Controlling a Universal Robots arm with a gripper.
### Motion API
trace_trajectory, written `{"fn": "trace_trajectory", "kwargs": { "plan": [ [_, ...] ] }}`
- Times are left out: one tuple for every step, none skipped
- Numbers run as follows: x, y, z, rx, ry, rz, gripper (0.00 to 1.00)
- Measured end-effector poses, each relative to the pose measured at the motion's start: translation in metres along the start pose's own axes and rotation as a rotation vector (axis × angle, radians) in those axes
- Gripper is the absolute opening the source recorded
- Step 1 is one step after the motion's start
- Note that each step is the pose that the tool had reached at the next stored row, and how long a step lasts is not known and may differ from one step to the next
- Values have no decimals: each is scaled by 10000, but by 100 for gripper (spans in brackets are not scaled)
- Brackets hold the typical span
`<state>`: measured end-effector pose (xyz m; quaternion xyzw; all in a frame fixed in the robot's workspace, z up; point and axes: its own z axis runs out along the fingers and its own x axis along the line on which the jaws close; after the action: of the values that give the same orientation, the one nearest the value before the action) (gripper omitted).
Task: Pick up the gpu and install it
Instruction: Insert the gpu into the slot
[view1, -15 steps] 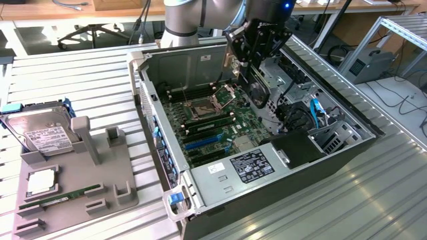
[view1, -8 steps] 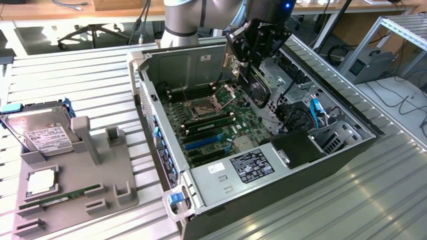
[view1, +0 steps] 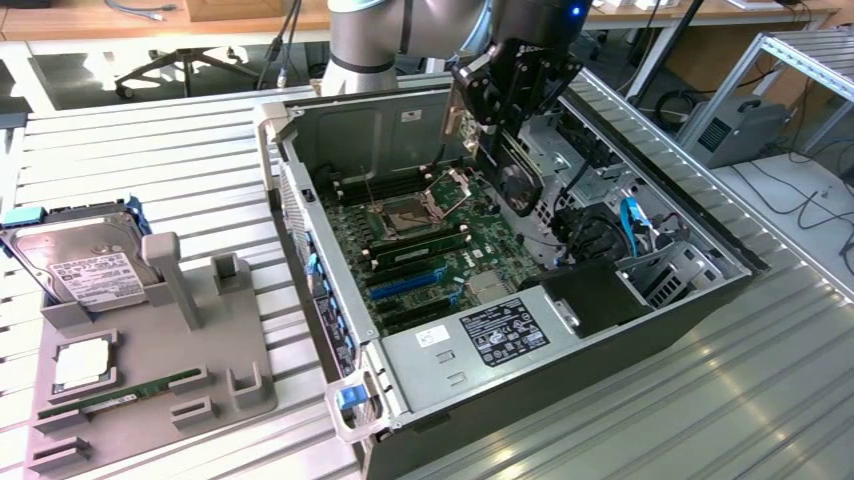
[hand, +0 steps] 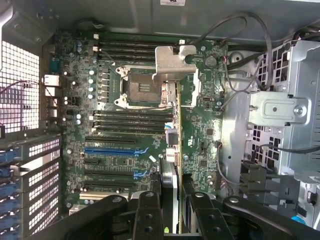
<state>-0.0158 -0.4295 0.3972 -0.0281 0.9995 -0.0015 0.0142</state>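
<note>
Fingers (hand: 147, 216) partway apart, tight on the gpu (hand: 169, 175), above the motherboard (hand: 115, 155)

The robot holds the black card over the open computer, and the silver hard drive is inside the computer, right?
Not quite. The exterior view shows the hard drive outside the computer case, on the grey holder. The end effector does hold the gpu over the case.

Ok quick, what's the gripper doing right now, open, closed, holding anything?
Gripper: jaws closed on the gpu, held on edge above the motherboard.
</note>
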Motion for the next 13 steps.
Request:
{"fn": "trace_trajectory", "kwargs": {
  "plan": [
    [0,0,0,-1,0,-31,27],
    [0,0,0,-2,0,-56,27],
    [0,0,0,-2,0,-88,27],
    [0,0,0,-3,0,-115,27],
    [0,0,0,-3,0,-143,27],
    [0,0,1,-5,-1,-169,27],
    [0,0,1,-6,-1,-195,27],
    [0,0,1,-6,-1,-222,27],
    [0,0,1,-7,-1,-248,27],
    [0,0,1,-8,-1,-272,27],
    [0,0,1,-8,-1,-298,27],
    [0,0,1,-9,-1,-326,27],
    [0,0,2,-10,-1,-371,27]
  ]
}}
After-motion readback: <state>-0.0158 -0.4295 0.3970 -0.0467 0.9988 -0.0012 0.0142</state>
